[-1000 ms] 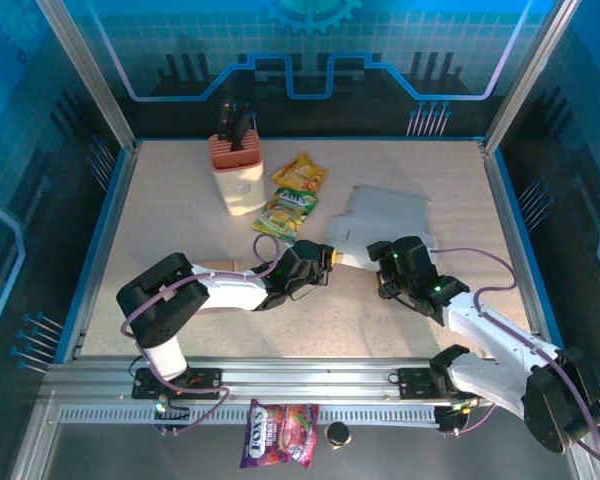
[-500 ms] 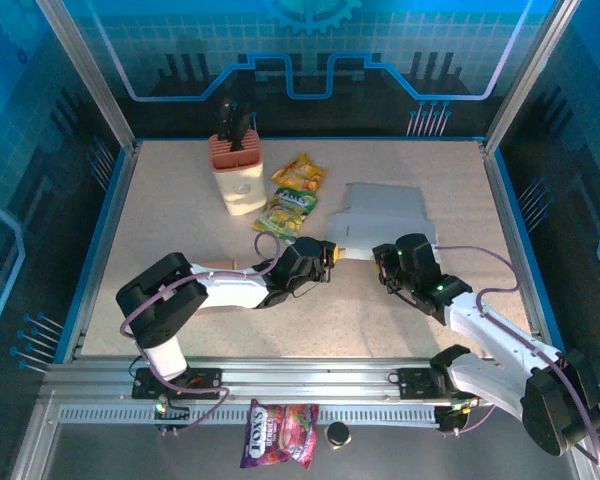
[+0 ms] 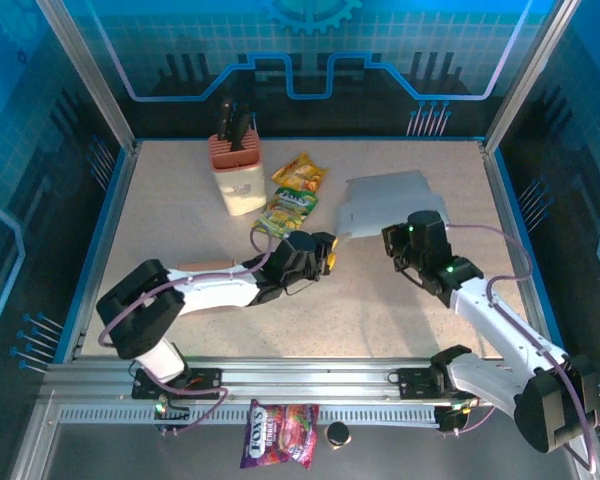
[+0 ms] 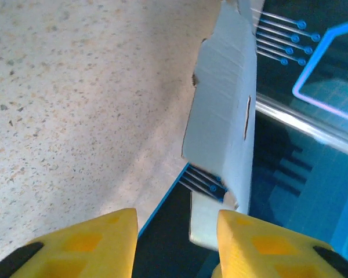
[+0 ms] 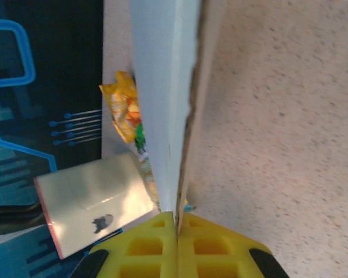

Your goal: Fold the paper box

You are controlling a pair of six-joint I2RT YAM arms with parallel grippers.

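Our right hand (image 5: 177,219) pinches the flat pale-grey paper box (image 3: 385,197) right of centre; our left hand (image 4: 174,227) stands spread, empty, near it.

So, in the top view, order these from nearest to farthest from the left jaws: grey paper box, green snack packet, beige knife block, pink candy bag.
1. Grey flat paper box, just right and behind.
2. Green snack packet, behind, slightly left.
3. Beige knife block, back left.
4. Pink candy bag, before the front rail.
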